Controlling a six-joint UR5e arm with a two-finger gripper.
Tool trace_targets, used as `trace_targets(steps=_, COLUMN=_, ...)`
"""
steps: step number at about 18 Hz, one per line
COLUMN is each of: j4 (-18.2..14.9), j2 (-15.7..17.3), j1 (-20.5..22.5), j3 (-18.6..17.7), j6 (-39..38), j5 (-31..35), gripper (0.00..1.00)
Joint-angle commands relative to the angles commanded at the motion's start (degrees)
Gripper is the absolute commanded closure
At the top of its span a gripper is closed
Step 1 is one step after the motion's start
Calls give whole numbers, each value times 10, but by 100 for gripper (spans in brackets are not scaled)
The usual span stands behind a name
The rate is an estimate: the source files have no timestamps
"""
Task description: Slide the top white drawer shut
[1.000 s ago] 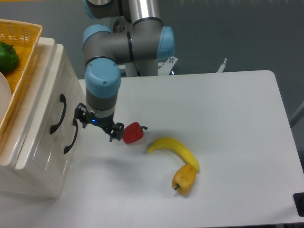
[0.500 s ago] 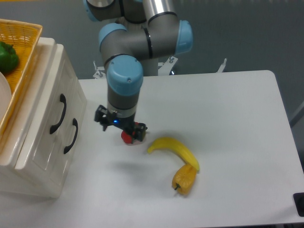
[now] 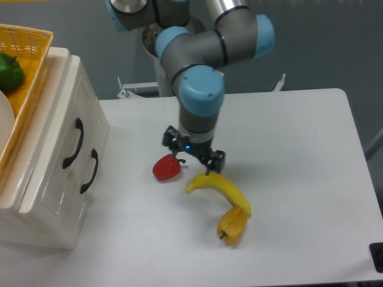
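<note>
The yellow wicker basket (image 3: pixel 29 66) runs off the left edge, so only part of it shows, same for the green pepper (image 3: pixel 11 70) inside. The black two-finger gripper (image 3: pixel 194 156) is plain to see; jaws wide apart, holding nothing. The glossy cream-white drawer cabinet (image 3: pixel 57 173) is cropped at left too.

Nothing readable anywhere: no lettering, label, brand mark, number or sign to be made out on any surface in view.
</note>
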Motion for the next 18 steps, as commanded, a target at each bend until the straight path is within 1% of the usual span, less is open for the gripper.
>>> trace_targets(steps=3, j4=0, j2=3, j1=23, j3=3, j6=48, j5=11, gripper=0)
trace_targets(steps=8, j4=-2, j2=4, j1=70, j3=4, j6=94, j5=15, gripper=0)
trace_targets(steps=13, j4=-18, j2=11, j1=114, j3=3, j6=165, j5=15, gripper=0)
trace_targets(steps=15, j4=-18, j2=10, j1=123, j3=2, j6=181, j5=17, gripper=0)
trace_targets(steps=18, j4=-18, j2=11, j1=126, j3=2, j6=183, j5=17, gripper=0)
